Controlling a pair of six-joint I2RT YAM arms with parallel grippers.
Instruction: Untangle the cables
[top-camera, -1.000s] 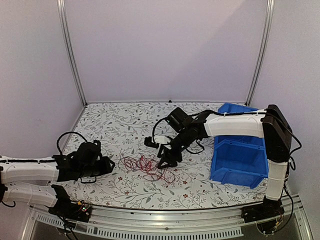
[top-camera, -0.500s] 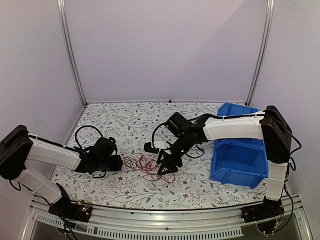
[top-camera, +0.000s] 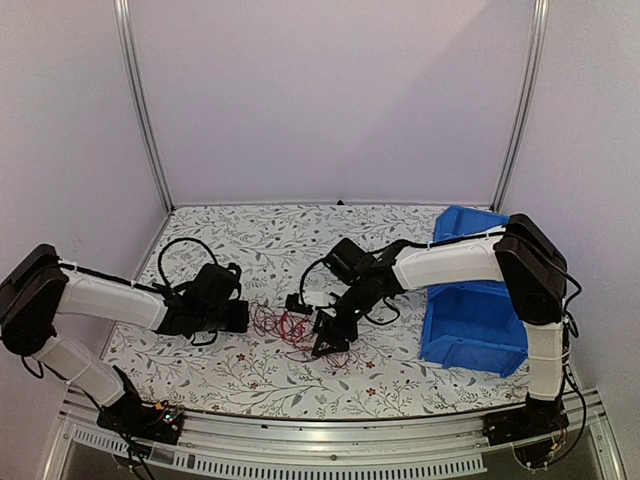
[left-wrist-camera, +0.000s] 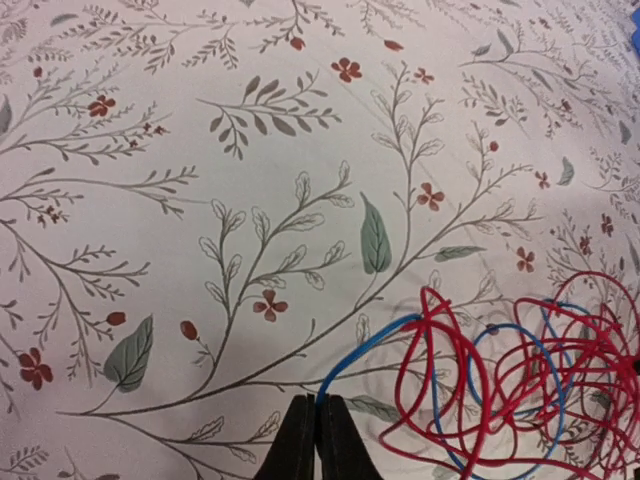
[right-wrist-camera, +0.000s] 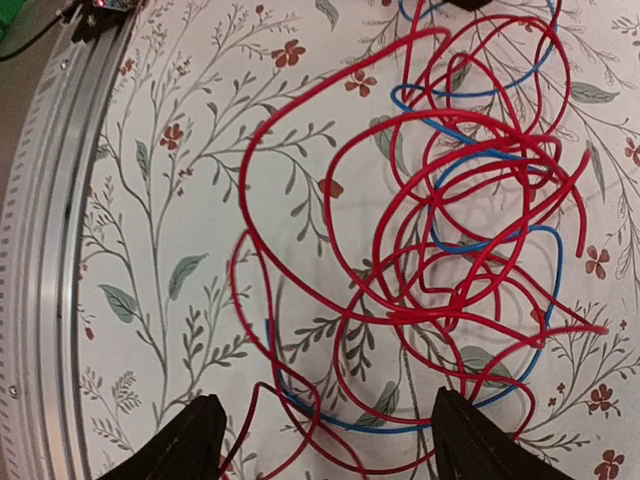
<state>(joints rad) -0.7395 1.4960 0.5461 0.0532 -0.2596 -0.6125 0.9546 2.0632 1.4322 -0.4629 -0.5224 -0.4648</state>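
My left claw (left-wrist-camera: 318, 420) pinches the blue strand (left-wrist-camera: 360, 350) end to pull it out of the cables (top-camera: 287, 326) (lying on the table (top-camera: 250, 240) between both claws), while my right claw (right-wrist-camera: 330, 445) hangs spread above them, ready to pull.

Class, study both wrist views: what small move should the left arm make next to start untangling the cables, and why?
Probably draw the left pincer slowly back from the cables. Its jaws are shut, seemingly on the end of a blue strand that runs into the red loops, while the right pincer hangs open over the clump, holding nothing.
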